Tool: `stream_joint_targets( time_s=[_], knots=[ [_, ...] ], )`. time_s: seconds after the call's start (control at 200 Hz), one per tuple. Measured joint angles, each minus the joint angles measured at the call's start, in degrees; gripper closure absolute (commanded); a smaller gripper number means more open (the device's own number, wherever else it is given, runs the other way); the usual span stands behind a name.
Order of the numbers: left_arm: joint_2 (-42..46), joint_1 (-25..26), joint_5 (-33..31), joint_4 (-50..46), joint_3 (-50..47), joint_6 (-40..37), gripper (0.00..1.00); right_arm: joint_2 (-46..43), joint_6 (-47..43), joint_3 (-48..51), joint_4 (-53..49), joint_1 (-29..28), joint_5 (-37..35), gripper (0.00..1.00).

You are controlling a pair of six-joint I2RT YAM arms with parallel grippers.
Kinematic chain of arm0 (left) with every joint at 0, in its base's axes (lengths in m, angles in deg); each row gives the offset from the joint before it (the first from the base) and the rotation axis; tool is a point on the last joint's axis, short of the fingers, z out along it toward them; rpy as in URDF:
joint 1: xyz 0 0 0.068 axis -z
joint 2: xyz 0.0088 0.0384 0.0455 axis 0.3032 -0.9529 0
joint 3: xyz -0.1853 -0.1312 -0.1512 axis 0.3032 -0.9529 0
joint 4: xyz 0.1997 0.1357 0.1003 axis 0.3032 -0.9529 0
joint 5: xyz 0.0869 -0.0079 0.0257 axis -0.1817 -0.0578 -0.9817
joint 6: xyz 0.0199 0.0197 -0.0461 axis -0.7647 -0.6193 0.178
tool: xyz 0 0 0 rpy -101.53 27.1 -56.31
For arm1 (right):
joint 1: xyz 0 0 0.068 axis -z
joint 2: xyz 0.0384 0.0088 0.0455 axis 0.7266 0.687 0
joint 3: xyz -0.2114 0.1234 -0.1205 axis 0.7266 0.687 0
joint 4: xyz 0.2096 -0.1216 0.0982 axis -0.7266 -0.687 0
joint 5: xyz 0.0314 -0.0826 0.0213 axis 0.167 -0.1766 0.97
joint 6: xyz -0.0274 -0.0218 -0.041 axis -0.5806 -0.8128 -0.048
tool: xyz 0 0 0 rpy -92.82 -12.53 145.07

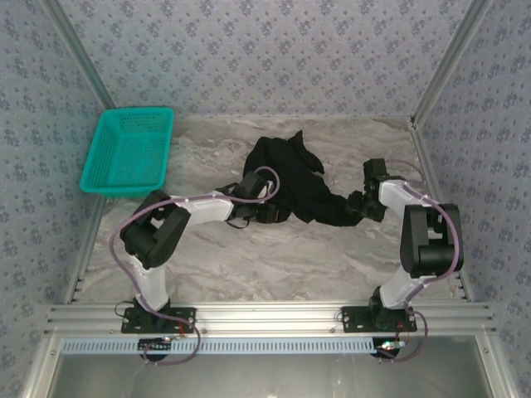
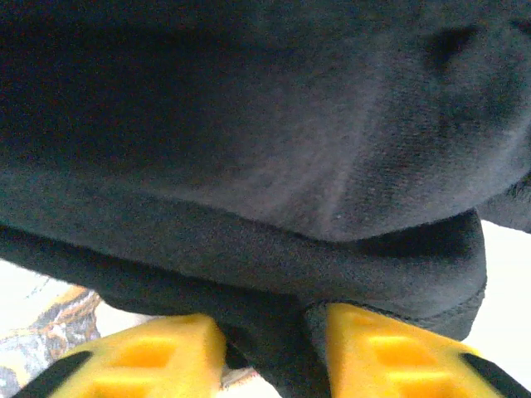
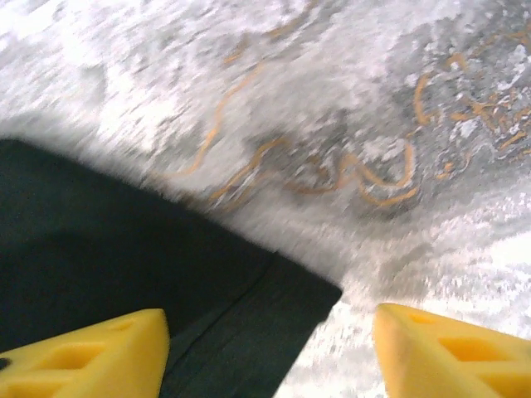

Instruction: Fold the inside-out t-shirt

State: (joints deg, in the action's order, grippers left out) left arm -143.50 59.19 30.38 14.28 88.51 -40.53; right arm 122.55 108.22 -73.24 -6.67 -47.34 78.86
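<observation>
The t-shirt (image 1: 286,174) is showing plain black, the table (image 1: 274,257) under it grey-white marbling with orange veins; left of the t-shirt a basket (image 1: 129,153) is showing teal, and fingers (image 2: 158,352) touching the t-shirt yellow

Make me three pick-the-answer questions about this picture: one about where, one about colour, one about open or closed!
1. Where does the basket sit? A far left, B far right, C near middle.
2. What colour is the t-shirt? A red, B black, C white.
3. The right end effector is: A open, B shut on cloth, C shut on a cup.
Answers: 1 A, the top view shows it far left; 2 B, the cloth is dark all over; 3 A, its yellow fingers stand far apart.
</observation>
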Motion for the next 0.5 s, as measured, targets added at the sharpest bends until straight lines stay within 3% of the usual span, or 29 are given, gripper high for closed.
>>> stream_joint_targets(
  time_s=[0.11,0.185,0.225,0.35,0.5],
  knots=[
    [-0.26,0.0,-0.26,0.26,-0.02,0.22,0.9,2.01,0.28,-0.57,0.28,1.2,0.22,0.68],
    [-0.24,-0.07,-0.42,0.2,-0.07,0.52,1.0,2.03,0.42,-0.66,1.03,1.62,1.86,0.91],
    [-0.07,-0.31,-0.42,0.2,-0.13,0.63,1.0,1.99,0.28,-0.63,1.46,1.62,3.06,0.98],
    [3.23,-1.97,-0.5,-0.9,-2.32,0.39,1.0,-2.01,0.87,0.35,3.02,2.25,7.21,1.0],
    [16.09,-6.73,-4.33,-3.87,-4.46,0.37,1.0,-19.37,2.49,0.96,5.4,4.85,10.8,1.0]
  ],
)
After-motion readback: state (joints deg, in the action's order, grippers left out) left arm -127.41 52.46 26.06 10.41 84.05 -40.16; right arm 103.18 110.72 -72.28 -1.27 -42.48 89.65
